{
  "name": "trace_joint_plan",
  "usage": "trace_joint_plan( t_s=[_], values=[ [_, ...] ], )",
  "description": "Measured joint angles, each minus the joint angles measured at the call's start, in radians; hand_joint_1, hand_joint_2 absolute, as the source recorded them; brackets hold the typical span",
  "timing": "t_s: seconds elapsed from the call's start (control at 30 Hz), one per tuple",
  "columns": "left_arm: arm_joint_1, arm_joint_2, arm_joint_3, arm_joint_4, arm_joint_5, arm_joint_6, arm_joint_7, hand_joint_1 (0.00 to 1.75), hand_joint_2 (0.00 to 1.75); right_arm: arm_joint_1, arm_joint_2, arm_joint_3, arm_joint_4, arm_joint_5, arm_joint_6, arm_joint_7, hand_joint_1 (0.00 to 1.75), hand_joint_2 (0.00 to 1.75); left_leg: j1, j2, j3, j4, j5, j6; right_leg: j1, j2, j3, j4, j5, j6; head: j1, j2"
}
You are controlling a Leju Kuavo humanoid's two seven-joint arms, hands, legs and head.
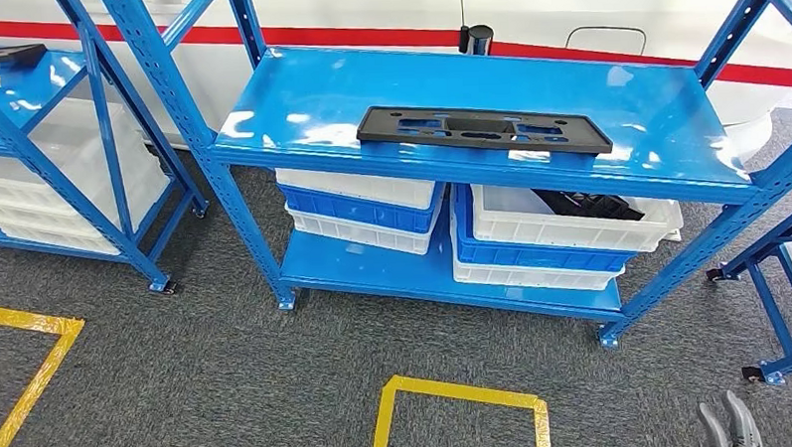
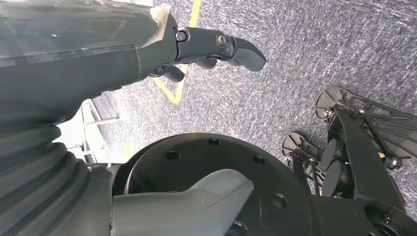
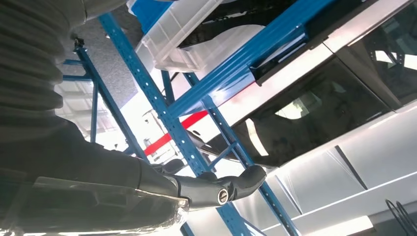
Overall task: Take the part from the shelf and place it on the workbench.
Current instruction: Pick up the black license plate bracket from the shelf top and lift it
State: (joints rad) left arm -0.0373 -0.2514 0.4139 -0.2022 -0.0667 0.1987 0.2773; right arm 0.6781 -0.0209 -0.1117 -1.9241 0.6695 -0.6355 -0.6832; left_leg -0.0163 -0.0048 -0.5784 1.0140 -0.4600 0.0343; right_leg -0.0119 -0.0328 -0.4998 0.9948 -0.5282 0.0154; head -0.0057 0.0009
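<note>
Grey carpet [image 1: 228, 378] marked with yellow tape squares [image 1: 463, 405] carries a blue steel shelf [image 1: 666, 105] standing before a white wall with a red stripe [image 1: 346, 34]. On the top level of the shelf lies the part [image 1: 483, 130], a flat black plate with cut-outs, flat near the front edge and touched by nothing. White and blue bins [image 1: 546, 233] are stacked on the lower level; one at the right holds dark pieces. Low in the head view's right corner, the right hand [image 1: 729, 426] shows its grey fingertips, well apart from the part; the wrist view shows its fingers [image 3: 241, 183] extended and empty. The left hand [image 2: 216, 49] hangs over the carpet, fingers loosely apart, holding nothing.
</note>
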Motion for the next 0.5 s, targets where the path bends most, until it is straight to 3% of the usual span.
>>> trace_joint_plan(
  t_s=[0.27,0.4,0.5],
  values=[
    [0.0,0.0,0.004,0.0,-0.003,0.005,-0.006,0.0,1.75,0.005,-0.007,0.013,-0.018,0.003,0.0,0.0,0.0,1.75,0.0,0.0,0.0,0.0,0.0,0.0,0.0,0.0,0.0,0.0,0.0,0.0,0.0,0.0],
    [0.0,-0.001,0.001,0.001,-0.043,0.076,-0.089,0.0,1.75,-0.015,-0.013,0.023,-0.02,0.078,0.0,-0.001,0.0,1.75,0.0,0.001,0.0,0.0,0.0,0.0,0.001,0.0,0.0,0.0,0.0,0.0,0.0,0.0],
    [0.0,0.003,-0.01,0.001,-0.071,0.111,-0.171,0.0,0.44,-0.074,-0.016,0.047,0.001,0.154,0.0,-0.001,0.0,1.75,0.001,0.002,0.001,0.0,0.0,0.0,0.001,0.001,0.001,0.0,0.0,0.0,0.0,0.0]
  ],
)
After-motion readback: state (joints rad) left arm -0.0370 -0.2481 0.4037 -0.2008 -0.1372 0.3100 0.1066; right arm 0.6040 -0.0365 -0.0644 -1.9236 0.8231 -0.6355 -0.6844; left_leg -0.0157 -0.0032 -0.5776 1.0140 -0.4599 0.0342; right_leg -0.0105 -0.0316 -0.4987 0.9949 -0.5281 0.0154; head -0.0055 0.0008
